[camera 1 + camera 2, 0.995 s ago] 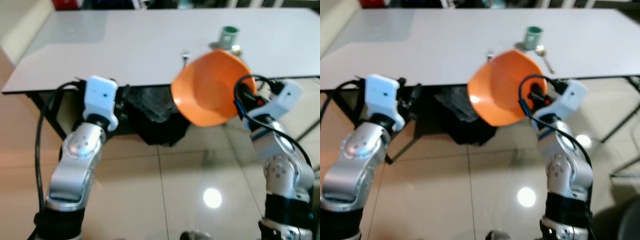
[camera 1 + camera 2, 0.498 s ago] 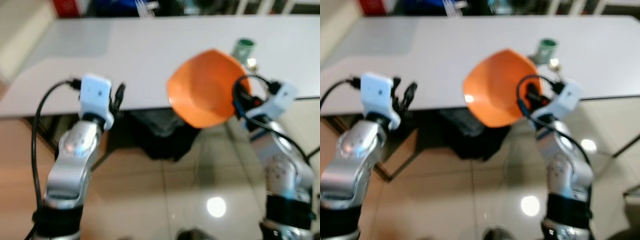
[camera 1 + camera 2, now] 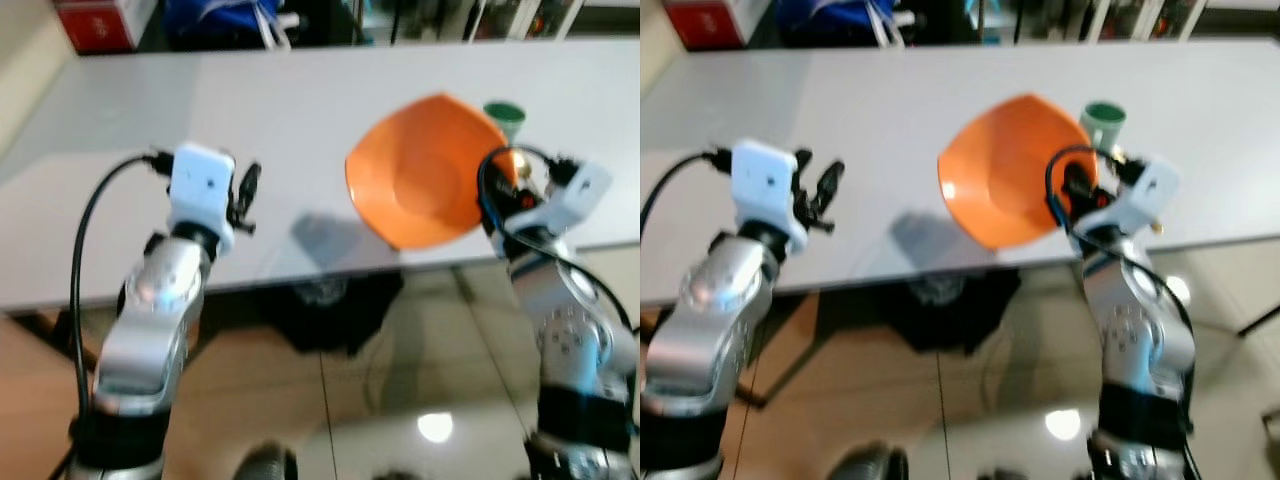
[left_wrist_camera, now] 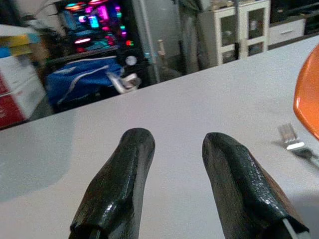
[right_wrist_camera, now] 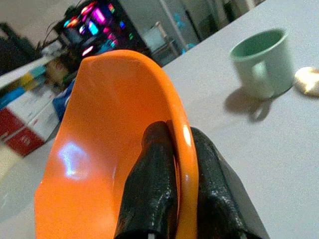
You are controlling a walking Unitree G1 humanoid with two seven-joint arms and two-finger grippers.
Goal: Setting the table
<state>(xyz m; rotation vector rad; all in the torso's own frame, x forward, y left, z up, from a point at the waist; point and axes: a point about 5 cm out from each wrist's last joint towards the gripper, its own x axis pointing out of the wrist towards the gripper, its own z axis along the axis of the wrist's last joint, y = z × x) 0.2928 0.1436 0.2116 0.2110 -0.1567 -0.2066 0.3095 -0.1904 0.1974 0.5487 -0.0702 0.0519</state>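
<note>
At the near edge of the white table [image 3: 300, 110], the right gripper [image 5: 178, 164] is holding an orange bowl [image 3: 425, 170] by its rim. One black finger is lying inside the bowl and the other is pressing on the outside, so the rim is pinched between them. The bowl is hanging tilted above the table edge, with its open side turned toward the camera on the head, and it is sitting just to the left of the right wrist. It is a smooth, glossy bowl that looks like plastic, with a rounded, slightly squared outline, and a bright spot of light is shining on its inner wall.

On the left side, the left gripper [image 4: 174, 184] is hovering over the table near its front edge, well apart from the bowl. Its two thick black fingers [image 4: 119, 184] are standing apart with a clear gap between them, and they are holding nothing. Their surface is looking rubbery and a little shiny.

A little farther, a metal fork [image 4: 294, 144] is lying flat on the table, partly hidden behind the bowl. Just behind the bowl, a pale green cup [image 5: 261, 62] with a handle is standing upright, throwing a soft shadow on the matte table top. Beside the cup, a small pale shiny object [image 5: 308, 79] is lying; I cannot tell what it is.

Beyond the far edge of the table, a blue bag [image 4: 87, 84] and a red and white box [image 4: 17, 97] are showing.
</note>
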